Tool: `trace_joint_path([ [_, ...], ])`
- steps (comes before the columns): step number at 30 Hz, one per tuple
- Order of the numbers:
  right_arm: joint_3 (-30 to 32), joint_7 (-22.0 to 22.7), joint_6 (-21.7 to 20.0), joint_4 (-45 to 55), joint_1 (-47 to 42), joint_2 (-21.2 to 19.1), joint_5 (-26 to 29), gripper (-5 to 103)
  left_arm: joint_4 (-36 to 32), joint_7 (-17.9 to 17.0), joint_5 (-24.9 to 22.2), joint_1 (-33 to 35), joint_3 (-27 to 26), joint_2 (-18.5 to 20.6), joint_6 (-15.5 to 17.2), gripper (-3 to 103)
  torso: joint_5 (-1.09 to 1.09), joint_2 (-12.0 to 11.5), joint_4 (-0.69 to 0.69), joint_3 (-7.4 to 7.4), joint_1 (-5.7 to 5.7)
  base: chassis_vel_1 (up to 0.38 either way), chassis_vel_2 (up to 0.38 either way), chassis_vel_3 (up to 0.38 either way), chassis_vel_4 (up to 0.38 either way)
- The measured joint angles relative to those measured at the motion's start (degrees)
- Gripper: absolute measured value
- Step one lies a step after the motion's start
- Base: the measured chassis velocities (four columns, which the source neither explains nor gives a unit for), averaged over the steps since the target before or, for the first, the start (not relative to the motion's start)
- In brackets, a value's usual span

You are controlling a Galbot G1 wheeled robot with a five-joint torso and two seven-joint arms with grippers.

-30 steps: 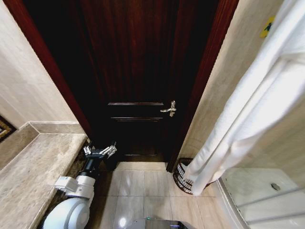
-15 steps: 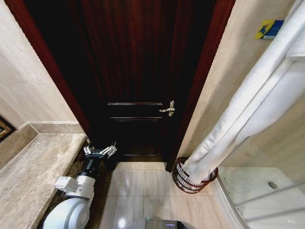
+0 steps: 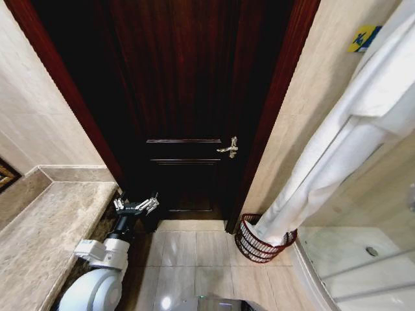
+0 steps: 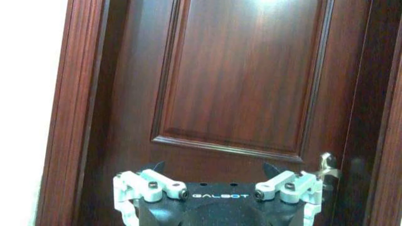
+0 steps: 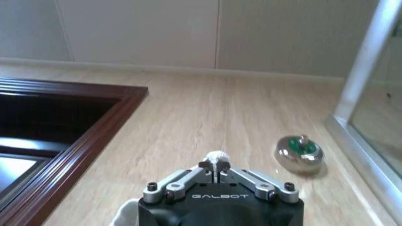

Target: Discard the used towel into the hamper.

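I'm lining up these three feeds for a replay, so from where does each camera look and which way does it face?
Head view: high on the robot, looking forward and down at the dark door, the hamper and the towel hanging into it; the left gripper shows low by the counter.
Left wrist view: behind the open left gripper, facing the door panel.
Right wrist view: behind the right gripper, shut on white cloth, facing up along a beige wall.
Shared: head and left wrist views both show the door handle.

Towel (image 3: 337, 162): soft white cloth. Hamper (image 3: 249, 246): open-weave wire/wicker. Door (image 3: 188, 84): glossy dark wood.
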Motion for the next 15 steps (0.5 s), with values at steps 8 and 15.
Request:
trace_joint_path([
  [8,8.0,2.5,-1.7,11.7,-16.6,-3.6,4.7,2,0.0,0.0,0.0,0.0,0.0,0.0,0.0,100,-0.01,0.0,-0.01,-0.01,-0.01,0.000,0.000,0.000,0.000],
  [15,12.7,3.2,-2.1,16.6,-28.7,-4.4,8.7,2,0.0,0.0,0.0,0.0,0.0,0.0,0.0,100,0.05,0.0,-0.01,0.00,-0.01,0.000,0.000,0.000,0.000],
])
